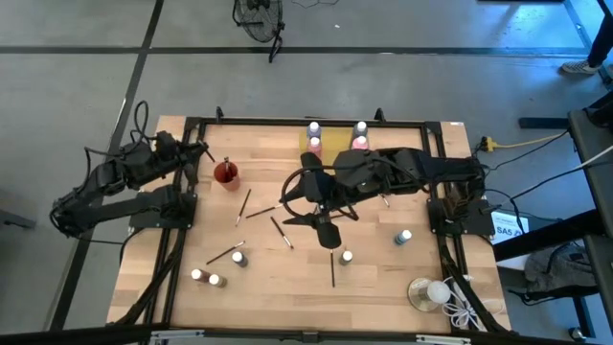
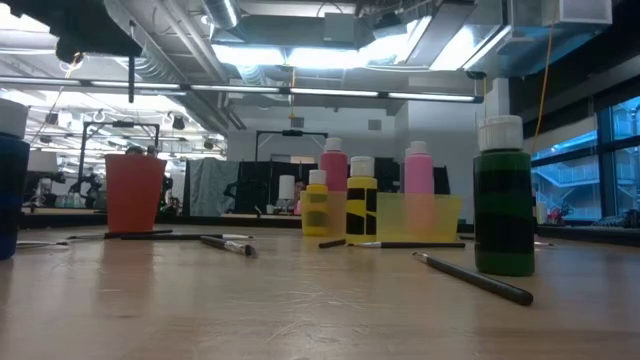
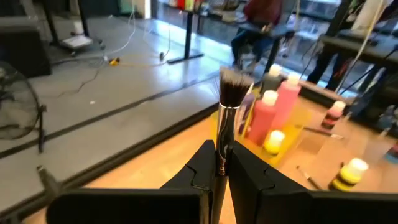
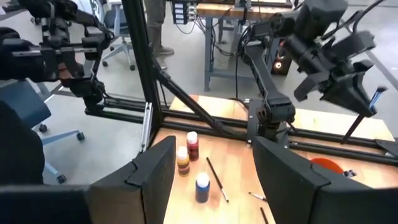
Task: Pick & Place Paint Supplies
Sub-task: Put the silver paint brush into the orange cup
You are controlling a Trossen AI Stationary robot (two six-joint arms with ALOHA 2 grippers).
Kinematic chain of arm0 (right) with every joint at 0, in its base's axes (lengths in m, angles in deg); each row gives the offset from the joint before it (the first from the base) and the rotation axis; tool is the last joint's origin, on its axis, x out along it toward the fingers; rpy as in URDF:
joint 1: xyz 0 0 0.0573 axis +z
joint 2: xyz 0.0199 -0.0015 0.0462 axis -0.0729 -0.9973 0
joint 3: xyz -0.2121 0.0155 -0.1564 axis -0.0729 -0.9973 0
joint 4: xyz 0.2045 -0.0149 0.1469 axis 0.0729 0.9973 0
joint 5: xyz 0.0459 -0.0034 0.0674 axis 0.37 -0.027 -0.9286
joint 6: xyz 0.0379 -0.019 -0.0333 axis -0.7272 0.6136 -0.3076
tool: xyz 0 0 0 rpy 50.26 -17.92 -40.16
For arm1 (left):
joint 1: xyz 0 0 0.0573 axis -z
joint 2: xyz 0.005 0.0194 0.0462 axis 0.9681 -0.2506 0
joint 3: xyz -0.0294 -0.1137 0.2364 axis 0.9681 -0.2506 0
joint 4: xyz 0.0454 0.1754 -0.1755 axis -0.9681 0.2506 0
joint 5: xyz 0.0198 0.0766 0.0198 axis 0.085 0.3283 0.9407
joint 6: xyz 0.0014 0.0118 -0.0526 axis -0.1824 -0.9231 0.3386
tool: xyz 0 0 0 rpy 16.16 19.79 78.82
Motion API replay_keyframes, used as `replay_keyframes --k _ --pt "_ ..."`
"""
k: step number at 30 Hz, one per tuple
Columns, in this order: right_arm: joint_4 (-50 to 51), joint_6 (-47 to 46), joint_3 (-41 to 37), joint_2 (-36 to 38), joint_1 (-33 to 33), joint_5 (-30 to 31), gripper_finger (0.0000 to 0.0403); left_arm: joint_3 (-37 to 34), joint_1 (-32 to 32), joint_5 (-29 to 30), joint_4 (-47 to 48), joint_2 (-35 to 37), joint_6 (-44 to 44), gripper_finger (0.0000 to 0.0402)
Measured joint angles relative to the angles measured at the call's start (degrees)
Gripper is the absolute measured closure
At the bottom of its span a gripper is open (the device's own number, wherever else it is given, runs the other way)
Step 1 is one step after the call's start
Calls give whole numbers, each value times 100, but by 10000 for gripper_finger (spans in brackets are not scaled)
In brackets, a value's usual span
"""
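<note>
Paintbrush (image 3: 231,102) clamped in left claw (image 3: 221,163), seemingly above red cup (image 1: 226,173).

Brush handle (image 3: 219,186) hidden between claw fingers — blue bottle (image 2: 12,180) cut off (low view).

White-capped bottles (image 2: 333,188) — pink, yellow, one black-and-yellow striped, one dark green — beside a red cup (image 2: 133,192).
</note>
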Motion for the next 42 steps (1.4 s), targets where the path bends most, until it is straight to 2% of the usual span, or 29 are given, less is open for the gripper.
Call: replay_keyframes --k 4,10,18,20,23,27,36,42 --pt "24 -13 0 -6 0 -12 187 -133 2 -25 -37 -63 149 383" --pt "20 -13 0 -6 0 -12 187 -858 4 -390 -519 -66 487 383" --pt "20 -55 0 -10 0 -12 187 -1144 2 -275 -731 -56 419 383" --pt "18 -56 0 -10 -2 -12 187 -1250 2 -272 -807 -62 630 383" --pt "-2 -57 0 -10 -14 -12 187 -1306 19 22 -892 -59 970 383" --pt "-53 -57 0 -10 -63 -11 187 -1308 136 597 -811 -59 909 383" --pt "-74 -57 0 -12 -186 -10 187 -1308 652 1138 -718 -336 1079 383" --pt "-82 -57 0 -15 -276 -31 187 -1308 1145 1702 -738 -491 1306 380"
